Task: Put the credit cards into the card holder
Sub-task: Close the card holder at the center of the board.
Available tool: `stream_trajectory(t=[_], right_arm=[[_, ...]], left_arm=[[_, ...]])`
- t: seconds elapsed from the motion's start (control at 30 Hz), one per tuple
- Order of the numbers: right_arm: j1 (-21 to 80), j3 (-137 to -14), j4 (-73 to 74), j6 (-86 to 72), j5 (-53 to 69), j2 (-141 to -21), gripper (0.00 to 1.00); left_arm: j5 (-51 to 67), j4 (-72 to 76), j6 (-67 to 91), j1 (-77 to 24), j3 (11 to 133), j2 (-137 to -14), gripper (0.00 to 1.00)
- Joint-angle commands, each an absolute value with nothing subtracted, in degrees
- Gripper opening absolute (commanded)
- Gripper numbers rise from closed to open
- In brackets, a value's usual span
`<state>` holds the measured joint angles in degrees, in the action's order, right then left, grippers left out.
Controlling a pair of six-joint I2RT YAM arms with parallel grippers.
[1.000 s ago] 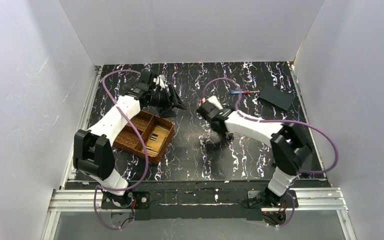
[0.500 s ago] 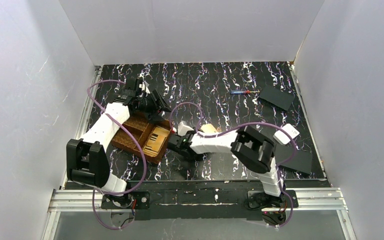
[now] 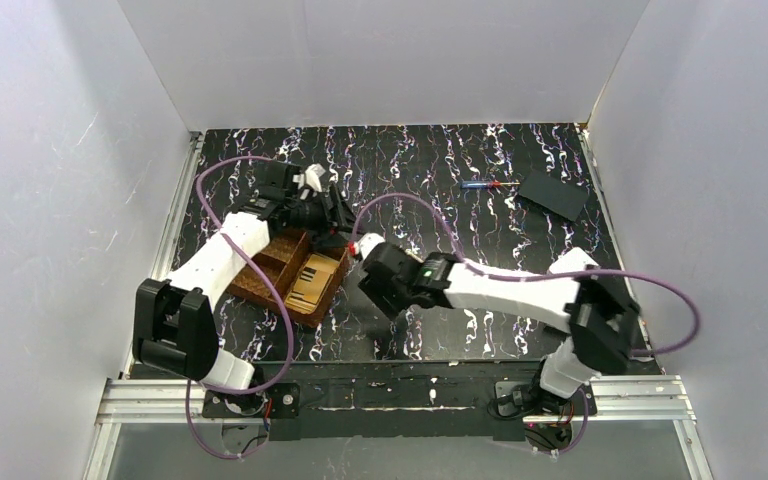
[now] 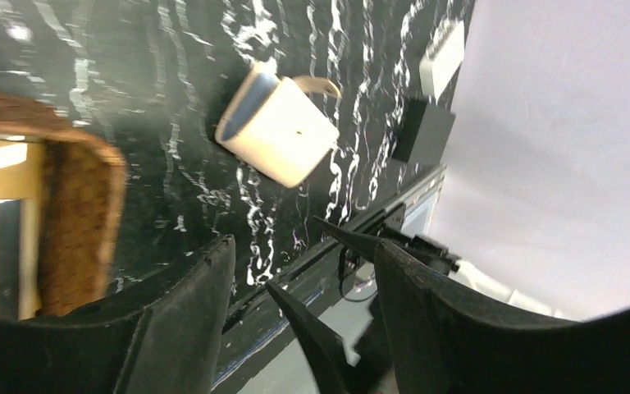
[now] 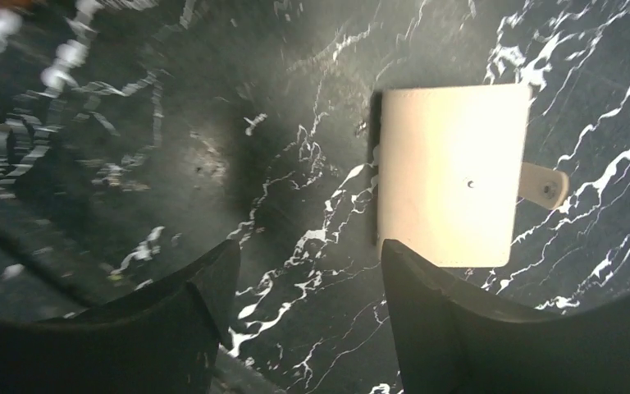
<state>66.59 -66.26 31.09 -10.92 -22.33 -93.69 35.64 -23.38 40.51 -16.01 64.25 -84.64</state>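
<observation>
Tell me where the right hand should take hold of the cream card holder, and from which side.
Probably from straight above, pinching the card holder across the two plain edges beside its snap tab. It lies partly open on the table, with its upper cover raised, and the loose tab looks too floppy to hold. The right hand is open.

Overhead, the right arm (image 3: pixel 500 285) hides the card holder (image 5: pixel 451 176); tray (image 3: pixel 255 285) contents, perhaps cards (image 3: pixel 312 282), too small to tell.
</observation>
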Motion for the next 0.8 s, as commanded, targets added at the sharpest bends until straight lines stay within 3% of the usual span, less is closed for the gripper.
stream_trajectory(t=[0.0, 0.2, 0.33, 0.37, 0.5, 0.77], right_arm=[[60.6, -63.1, 25.4, -10.3, -8.2, -81.0, 0.73], [37.6, -54.1, 20.9, -9.6, 10.9, -73.4, 0.57], [27.9, -50.3, 16.0, -12.0, 20.1, -76.9, 0.32], [26.0, -49.9, 14.7, -12.8, 21.9, -78.1, 0.3], [24.6, -48.3, 10.0, -13.4, 21.5, -80.9, 0.41], [24.2, -51.4, 9.2, -11.8, 21.4, -85.5, 0.45]], left_arm=[[36.8, -19.7, 40.3, -24.4, 66.3, -83.0, 0.6], [32.7, -10.1, 47.3, -32.2, 63.9, -89.1, 0.33], [33.9, -5.0, 49.9, -33.6, 64.8, -95.9, 0.28], [34.0, -5.1, 49.3, -34.2, 66.0, -97.8, 0.28], [36.7, -6.6, 48.3, -35.6, 69.2, -105.1, 0.26], [35.0, -7.3, 45.9, -35.9, 69.6, -110.3, 0.23]])
